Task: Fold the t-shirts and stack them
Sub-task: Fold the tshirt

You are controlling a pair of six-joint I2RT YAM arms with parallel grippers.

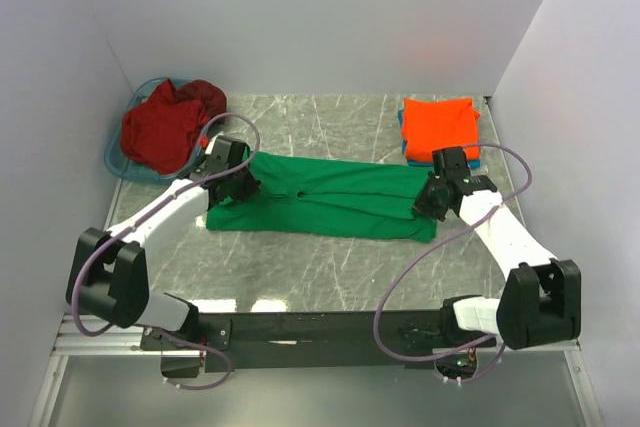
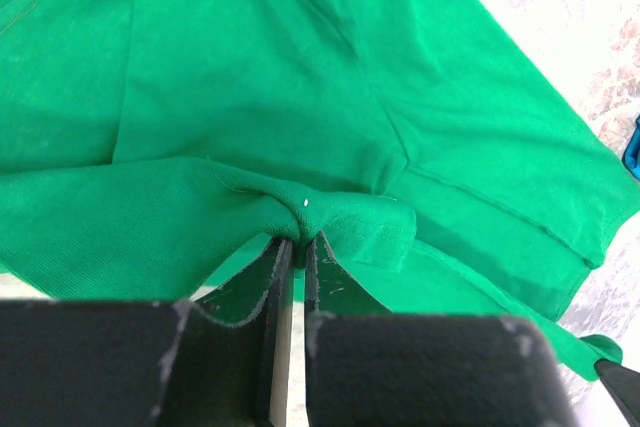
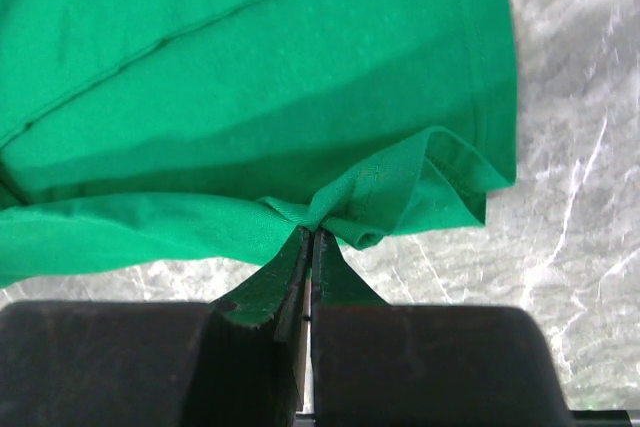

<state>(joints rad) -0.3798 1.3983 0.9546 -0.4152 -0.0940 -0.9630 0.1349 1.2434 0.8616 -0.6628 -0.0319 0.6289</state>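
The left claw (image 2: 298, 247) pinched a bunched fold of the green t-shirt (image 1: 330, 199), and the right claw (image 3: 310, 237) was clamped on its hem, both tips buried in cloth. The shirt lay partly on the bench (image 1: 300, 267), its pinched edge held up. Farther back, the orange t-shirt (image 1: 437, 123) nearly hid the blue t-shirt (image 1: 477, 155) beneath it. The dark red t-shirt (image 1: 165, 129) covered most of the basket (image 1: 113, 159).

The left arm (image 1: 160, 212) rises from its shoulder at the near left and reaches far and rightward, white forearm sloping up to the wrist. Its left tool (image 1: 240, 185) points down, the two dark fingers pressed almost together on a bunched fold of the green t-shirt (image 1: 330, 197), as the wrist view shows (image 2: 297, 242). The right arm (image 1: 500, 232) mirrors it from the near right, reaching far and leftward. The right tool (image 1: 428, 202) is fully closed, pinching a hem corner (image 3: 308, 237).
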